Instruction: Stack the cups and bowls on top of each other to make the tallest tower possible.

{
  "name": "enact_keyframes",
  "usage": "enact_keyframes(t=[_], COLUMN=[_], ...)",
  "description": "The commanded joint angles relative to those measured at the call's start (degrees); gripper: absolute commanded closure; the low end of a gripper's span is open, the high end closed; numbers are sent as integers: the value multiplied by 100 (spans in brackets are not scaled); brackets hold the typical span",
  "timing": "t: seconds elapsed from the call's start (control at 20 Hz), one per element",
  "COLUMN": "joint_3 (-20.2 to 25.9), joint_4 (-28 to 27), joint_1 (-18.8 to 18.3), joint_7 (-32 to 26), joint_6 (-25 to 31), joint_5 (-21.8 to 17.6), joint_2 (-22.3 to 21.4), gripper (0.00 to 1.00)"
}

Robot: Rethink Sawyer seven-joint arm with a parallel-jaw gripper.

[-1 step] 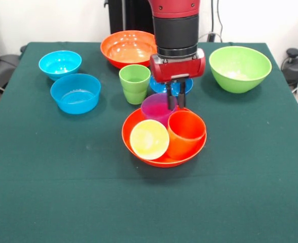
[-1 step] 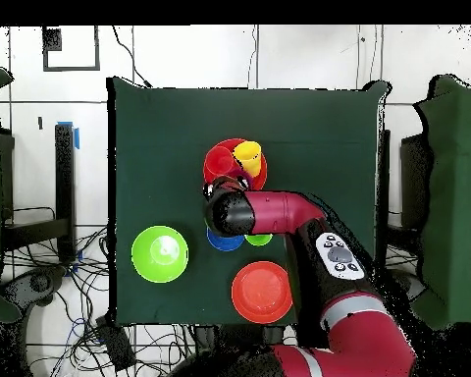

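Note:
An orange bowl (image 1: 161, 163) sits mid-table and holds three cups. The yellow cup (image 1: 149, 139) lies tipped with its mouth toward the camera, and the orange cup (image 1: 186, 132) stands upright. The purple cup (image 1: 157, 108) is at the bowl's back. My gripper (image 1: 175, 104) comes straight down onto the purple cup's right rim, fingers close together but not shut on its wall. The green cup (image 1: 135, 83) stands upright just behind the bowl. In the overhead view my wrist hides the gripper; the orange bowl (image 2: 215, 167) and yellow cup (image 2: 247, 152) show beyond it.
A small dark blue bowl (image 1: 188, 87) sits behind the gripper. A second orange bowl (image 1: 128, 48) and a lime green bowl (image 1: 239, 68) stand at the back. Two light blue bowls (image 1: 60, 63) (image 1: 76, 92) are at the left.

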Motion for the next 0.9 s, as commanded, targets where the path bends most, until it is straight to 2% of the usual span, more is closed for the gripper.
enact_keyframes(t=[0.05, 0.6, 0.9], joint_3=[562, 631, 468], joint_4=[-379, -438, -298], joint_1=[-107, -162, -5], joint_7=[-348, -350, -268], joint_6=[478, 582, 1190], joint_5=[-436, -419, -200], joint_2=[127, 152, -574], gripper=[0, 0, 0])
